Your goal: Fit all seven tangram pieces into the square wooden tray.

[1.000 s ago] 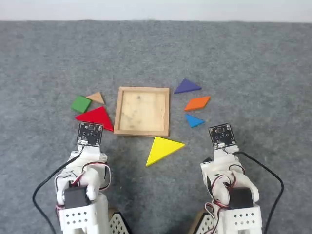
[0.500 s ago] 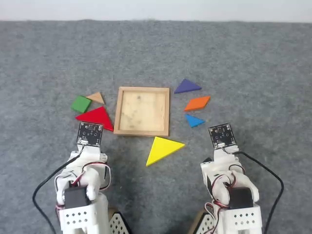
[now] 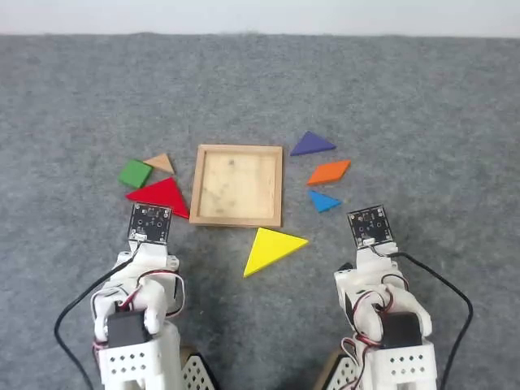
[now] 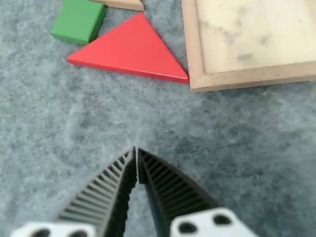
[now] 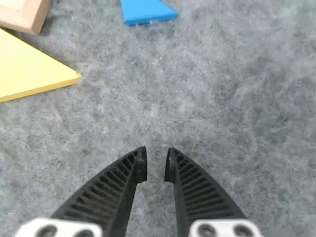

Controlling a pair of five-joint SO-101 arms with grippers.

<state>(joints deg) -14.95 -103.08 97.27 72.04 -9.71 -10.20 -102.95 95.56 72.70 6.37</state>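
Near the grey carpet's front edge: left gripper pressed together, right gripper parted by a narrow gap, nothing pinched. Further in, yellow triangle just before the bare wooden tray at mid-carpet. Left of it, red triangle at its near corner, green square, tan triangle; right, blue triangle, orange parallelogram, purple triangle.

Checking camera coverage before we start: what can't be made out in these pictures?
Left wrist view: the tan wooden triangle is cut off by the frame edge, leaving a sliver.
Left wrist view: the square wooden tray runs past the edge.
Right wrist view: the large yellow triangle is cut by the edge.
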